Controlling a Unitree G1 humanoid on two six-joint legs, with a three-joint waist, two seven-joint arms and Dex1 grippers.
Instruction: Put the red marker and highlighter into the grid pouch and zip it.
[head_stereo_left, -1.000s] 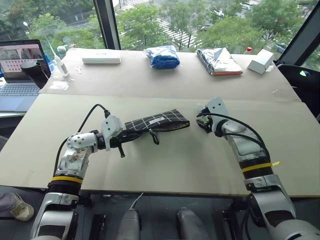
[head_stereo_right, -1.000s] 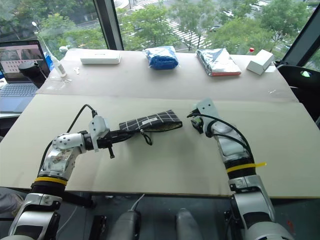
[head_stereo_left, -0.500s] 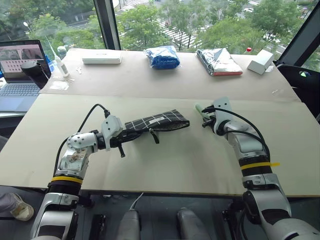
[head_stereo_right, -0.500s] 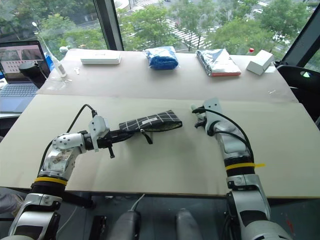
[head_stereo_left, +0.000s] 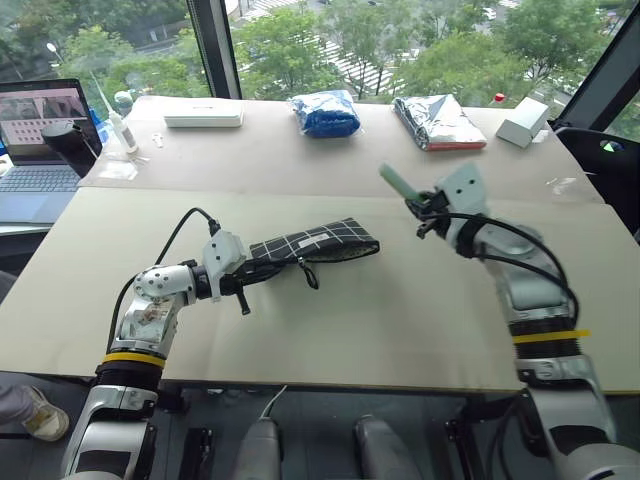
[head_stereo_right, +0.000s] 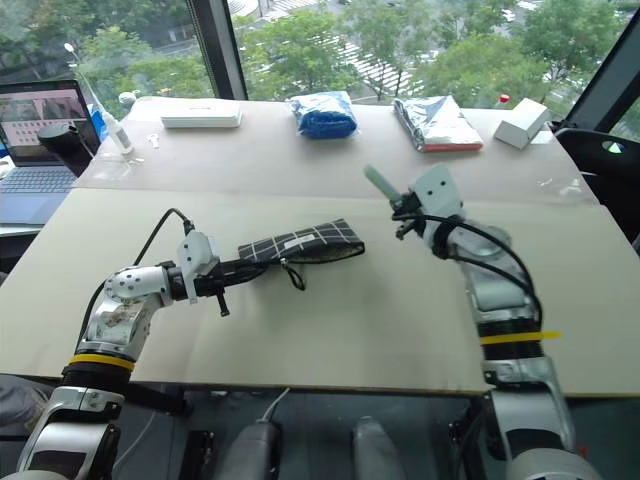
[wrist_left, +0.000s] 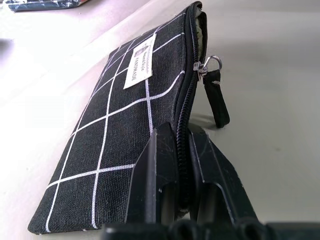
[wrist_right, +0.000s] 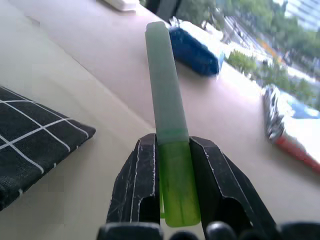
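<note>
The grid pouch (head_stereo_left: 315, 243) is held tilted near the middle of the table, black with white lines, its zip partly open and the black pull strap (wrist_left: 217, 102) hanging at its side. My left gripper (head_stereo_left: 245, 275) is shut on the pouch's near end at the zip edge (wrist_left: 182, 150). To the pouch's right, my right gripper (head_stereo_left: 420, 208) is raised above the table and shut on the highlighter (wrist_right: 167, 110), a light green pen whose paler end (head_stereo_left: 392, 181) sticks up past the fingertips. The red marker is out of view.
Along the back of the table lie a flat white box (head_stereo_left: 203, 117), a blue bag (head_stereo_left: 325, 113), a silver packet (head_stereo_left: 438, 122) and a small white box (head_stereo_left: 522, 122). A laptop (head_stereo_left: 35, 150) and a black object (head_stereo_left: 65, 140) stand at the far left.
My right gripper closed on the highlighter on the table and lifted it well clear of the surface, turning as it rose. The left gripper and the pouch stayed put.
</note>
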